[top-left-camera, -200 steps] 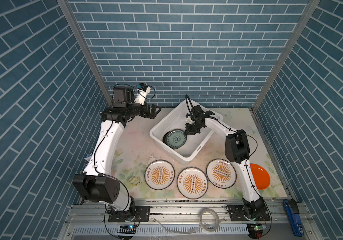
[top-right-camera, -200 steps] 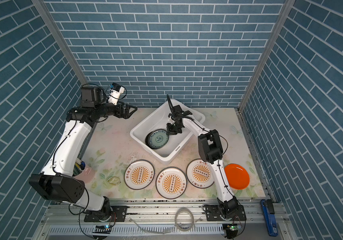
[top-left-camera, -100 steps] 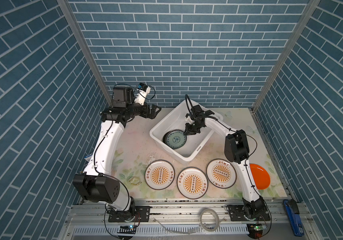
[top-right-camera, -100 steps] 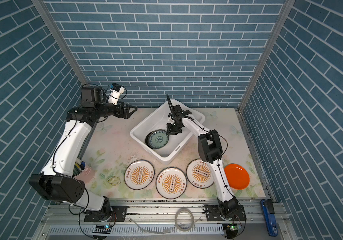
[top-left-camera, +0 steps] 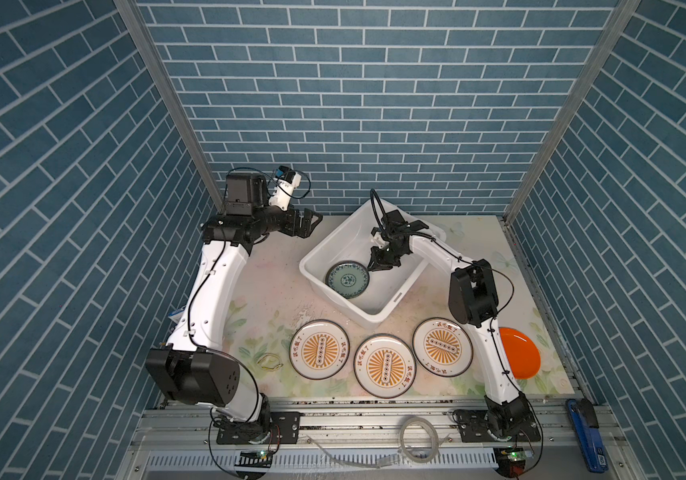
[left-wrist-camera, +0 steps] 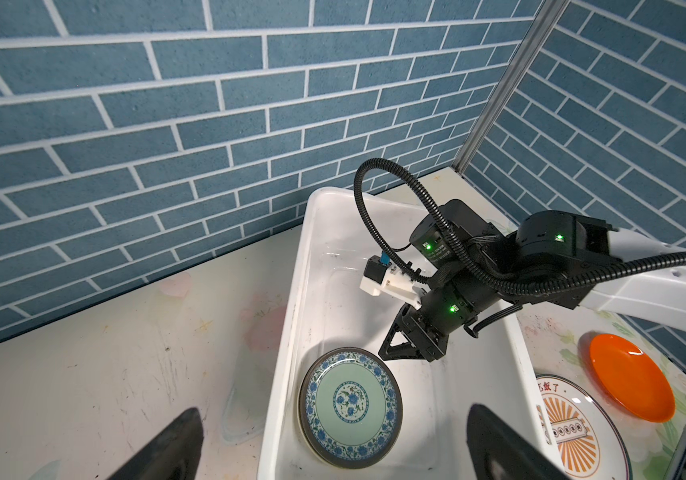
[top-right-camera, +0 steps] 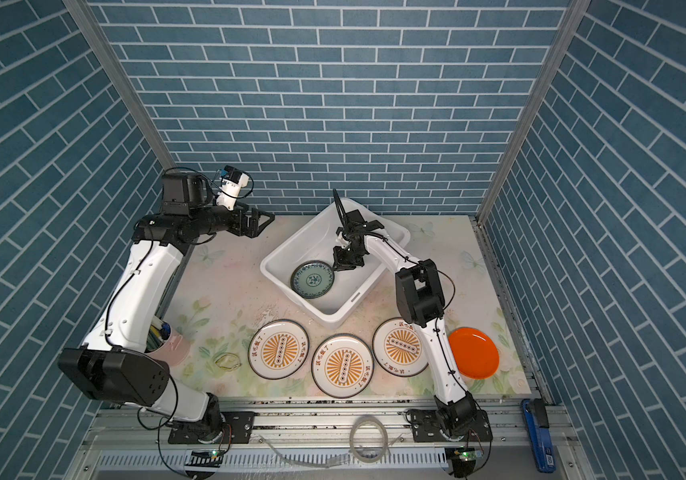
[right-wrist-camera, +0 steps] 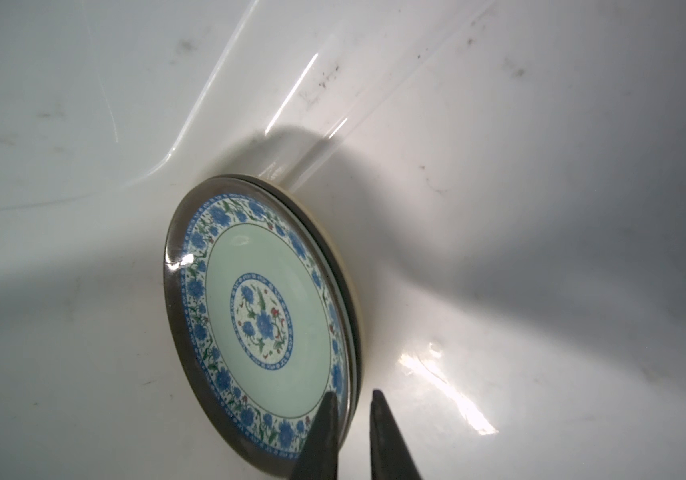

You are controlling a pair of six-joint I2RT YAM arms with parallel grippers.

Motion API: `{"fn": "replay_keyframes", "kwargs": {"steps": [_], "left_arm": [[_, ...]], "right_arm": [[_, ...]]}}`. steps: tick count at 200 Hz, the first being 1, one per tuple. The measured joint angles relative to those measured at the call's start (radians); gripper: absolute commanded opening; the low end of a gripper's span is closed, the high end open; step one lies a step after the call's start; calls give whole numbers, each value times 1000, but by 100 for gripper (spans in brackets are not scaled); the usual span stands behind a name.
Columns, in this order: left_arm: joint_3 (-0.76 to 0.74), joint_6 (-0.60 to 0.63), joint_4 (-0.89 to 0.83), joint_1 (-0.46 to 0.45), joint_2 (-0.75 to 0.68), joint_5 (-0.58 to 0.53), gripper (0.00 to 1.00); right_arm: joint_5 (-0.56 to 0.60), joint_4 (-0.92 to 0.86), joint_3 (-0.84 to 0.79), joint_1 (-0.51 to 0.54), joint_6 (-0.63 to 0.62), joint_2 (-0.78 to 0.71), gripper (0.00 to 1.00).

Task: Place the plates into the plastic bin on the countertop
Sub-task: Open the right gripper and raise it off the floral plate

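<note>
Teal-patterned plate (right-wrist-camera: pixel 266 320) in plastic bin (top-left-camera: pixel 320 253), right pincer (right-wrist-camera: pixel 354 399) slightly parted at its rim, left pincer (top-left-camera: pixel 310 220) wide apart.

We see a white bin (top-left-camera: pixel 378 309) holding a pale green plate (top-left-camera: pixel 347 279) with blue flower border and dark rim. Three white plates (top-left-camera: pixel 319 349) have orange sunburst, dark rims. One plain orange plate (top-left-camera: pixel 520 352). Cream countertop (top-left-camera: pixel 266 291) has faint flowers, green leaves. Blue brick walls (top-left-camera: pixel 354 104).
</note>
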Motion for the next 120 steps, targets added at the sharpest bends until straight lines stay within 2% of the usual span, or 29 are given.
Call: {"fn": "replay_keyframes", "kwargs": {"steps": [40, 120], "left_arm": [[-2, 0, 0, 0, 0, 0, 99], [-12, 0, 0, 0, 0, 0, 100]], "right_arm": [[-3, -2, 0, 0, -2, 0, 8], [3, -37, 15, 10, -3, 2, 7]]}}
